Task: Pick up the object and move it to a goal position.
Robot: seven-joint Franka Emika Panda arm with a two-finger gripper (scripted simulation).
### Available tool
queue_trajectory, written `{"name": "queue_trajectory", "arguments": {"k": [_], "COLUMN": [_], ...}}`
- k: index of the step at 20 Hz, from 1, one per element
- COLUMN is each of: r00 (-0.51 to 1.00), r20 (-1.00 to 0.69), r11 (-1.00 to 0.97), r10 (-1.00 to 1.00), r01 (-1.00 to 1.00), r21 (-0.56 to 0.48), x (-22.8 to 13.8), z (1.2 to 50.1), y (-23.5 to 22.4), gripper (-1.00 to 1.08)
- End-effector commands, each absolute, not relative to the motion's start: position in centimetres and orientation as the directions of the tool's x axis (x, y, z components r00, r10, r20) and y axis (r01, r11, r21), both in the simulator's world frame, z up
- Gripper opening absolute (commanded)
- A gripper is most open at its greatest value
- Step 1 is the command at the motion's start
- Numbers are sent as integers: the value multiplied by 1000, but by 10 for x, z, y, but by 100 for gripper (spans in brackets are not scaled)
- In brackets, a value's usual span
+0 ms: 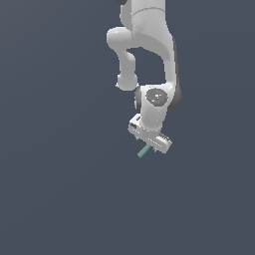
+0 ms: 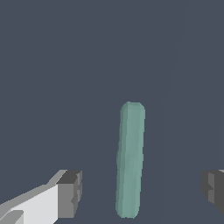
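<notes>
The object is a slim teal-green bar [image 2: 130,159] lying on the dark grey ground. In the exterior view only its end [image 1: 143,151] shows, sticking out from under the white hand. My gripper [image 2: 141,189] is open, with one finger [image 2: 70,193] on each side of the bar and wide gaps between the pads and the bar. The bar runs lengthwise between the fingers, closer to neither by much. In the exterior view the gripper [image 1: 151,143] hangs low over the bar and its fingertips are hidden by the hand.
The white arm [image 1: 149,60] reaches down from the top of the exterior view. Plain dark grey ground [image 1: 60,189] surrounds the bar on all sides. No goal marker shows.
</notes>
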State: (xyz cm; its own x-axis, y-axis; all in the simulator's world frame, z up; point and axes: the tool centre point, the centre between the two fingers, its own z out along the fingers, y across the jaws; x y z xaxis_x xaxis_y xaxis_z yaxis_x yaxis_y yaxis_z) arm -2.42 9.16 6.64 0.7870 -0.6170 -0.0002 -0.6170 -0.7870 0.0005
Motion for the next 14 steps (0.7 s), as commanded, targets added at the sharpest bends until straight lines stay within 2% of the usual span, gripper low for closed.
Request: {"name": "queue_trajectory", "arguments": {"k": [1,8,14], "r00": [778,777,775], "r20": [0,0,0], "r11": [-778,-777,-775], "r10": [-629,-630,-632], "r01": [-629,-630,-632], "r21": [0,0,0], "x": [-25,-26,-26], "z": [64,61,37], "y": [94,94,94], "gripper": [100,100,100]}}
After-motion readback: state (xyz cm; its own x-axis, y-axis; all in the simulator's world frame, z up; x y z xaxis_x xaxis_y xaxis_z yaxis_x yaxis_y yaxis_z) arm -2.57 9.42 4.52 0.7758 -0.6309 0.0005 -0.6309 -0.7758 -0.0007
